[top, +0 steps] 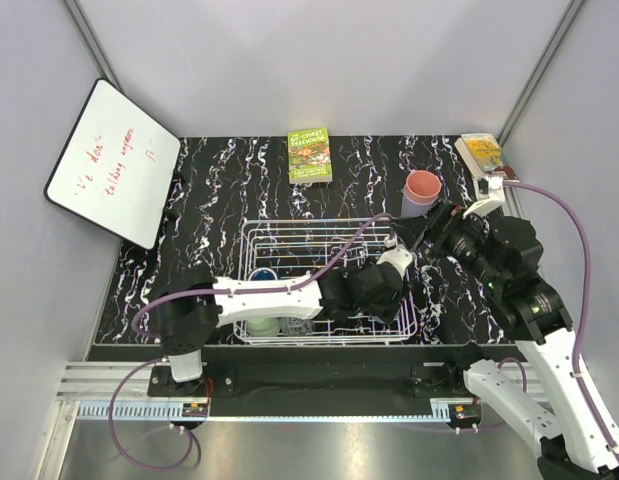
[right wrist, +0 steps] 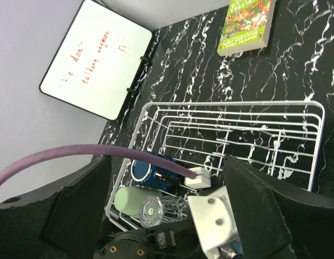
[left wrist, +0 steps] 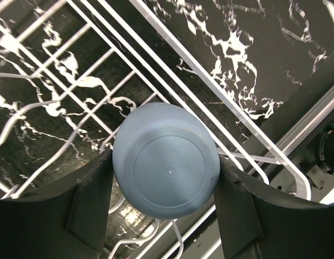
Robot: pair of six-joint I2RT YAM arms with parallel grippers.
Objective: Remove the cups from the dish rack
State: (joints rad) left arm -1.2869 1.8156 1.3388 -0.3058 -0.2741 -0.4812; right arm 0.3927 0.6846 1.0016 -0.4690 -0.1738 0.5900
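Left gripper (left wrist: 164, 190) tight around light blue cup (left wrist: 167, 162), ringed round base toward camera

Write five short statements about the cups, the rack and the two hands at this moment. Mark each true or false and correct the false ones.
1. The left hand is closed on the light blue cup. True.
2. The salmon pink cup sits inside the dish rack. False: it stands on the table, outside the rack, past its far right corner.
3. The right hand holds the clear glass. False: that hand is open and empty, and the glass lies in the rack.
4. The dark blue cup is in the rack. True.
5. A green book lies on the table beyond the rack. True.
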